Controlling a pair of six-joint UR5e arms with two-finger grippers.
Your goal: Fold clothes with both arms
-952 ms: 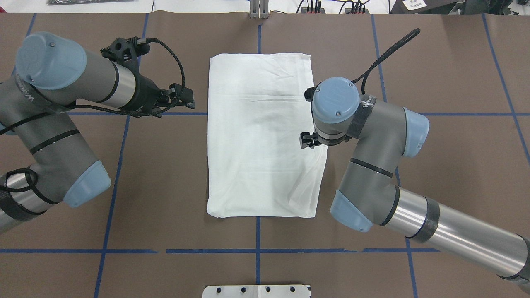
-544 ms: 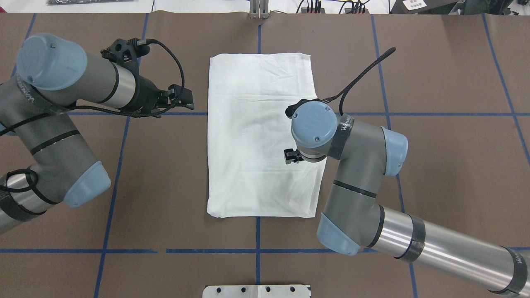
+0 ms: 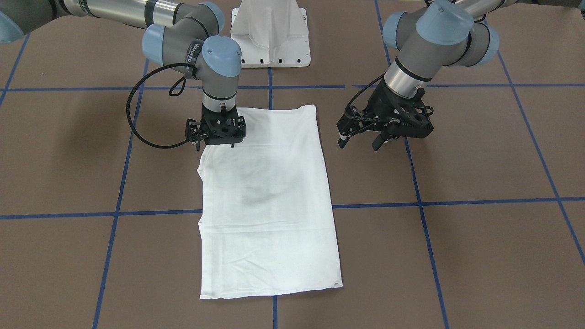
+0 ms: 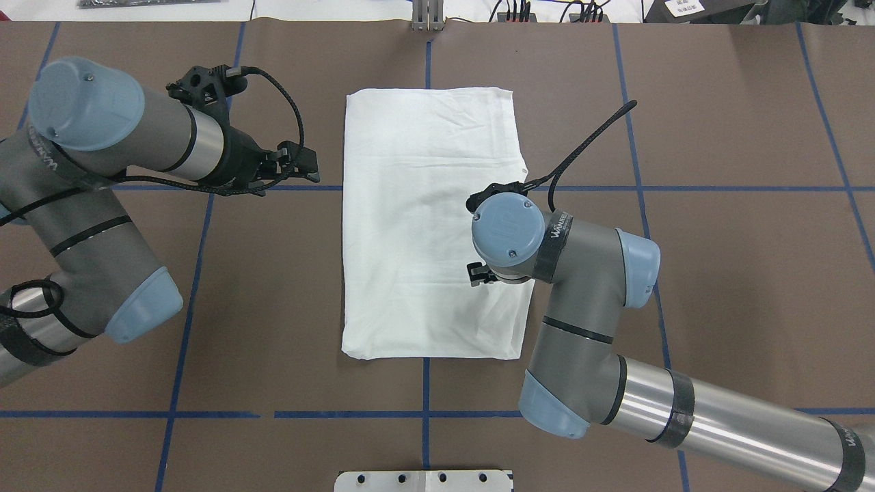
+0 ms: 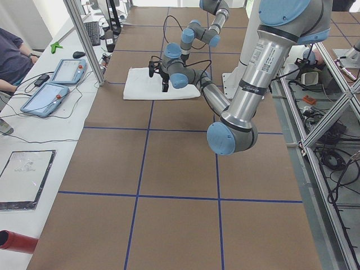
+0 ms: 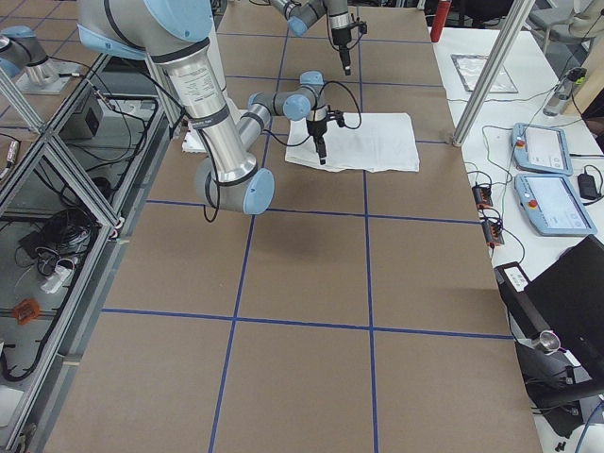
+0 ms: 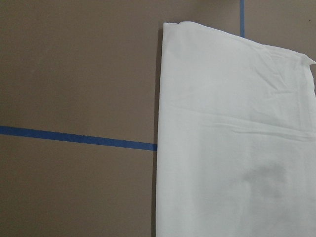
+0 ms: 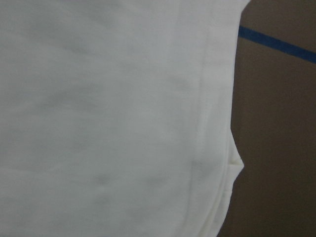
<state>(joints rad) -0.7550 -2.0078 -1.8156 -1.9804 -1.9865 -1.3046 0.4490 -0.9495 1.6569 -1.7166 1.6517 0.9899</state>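
**Item:** one white long-sleeved cotton shirt (image 4: 424, 205), lying flat at the middle of the brown paper-covered desk (image 4: 683, 273), which is marked into squares by blue tape lines (image 4: 205, 273).

**Condition:** laid out as a long narrow rectangle running away from the robot. No sleeve, neckband or label shows. A faint grey patch shows through the top layer, which may be print on a hidden side. The edge on the robot's left is straight. The edge on its right is less true, with a small nub partway along and a slight flare towards the robot's end.

**Left pincer** (image 3: 358, 143): black, two-fingered, with its fingers spread. It hovers over bare desk just beside the shirt's left edge and touches nothing.

**Right pincer** (image 3: 215, 142): points straight down over the shirt, close to its right edge and towards the robot's end. Its wrist view is filled with cloth and a seam. The fingers are apart, but I cannot tell whether they touch the fabric.

**Progress (judged):**
- The lengthwise folds appear done, with the sleeves and sides turned in.
- The crosswise folds are not yet done, as the rectangle lies at full length.
- What is left seems to be bringing one short end over the other, probably with both arms, and squaring up the right edge.
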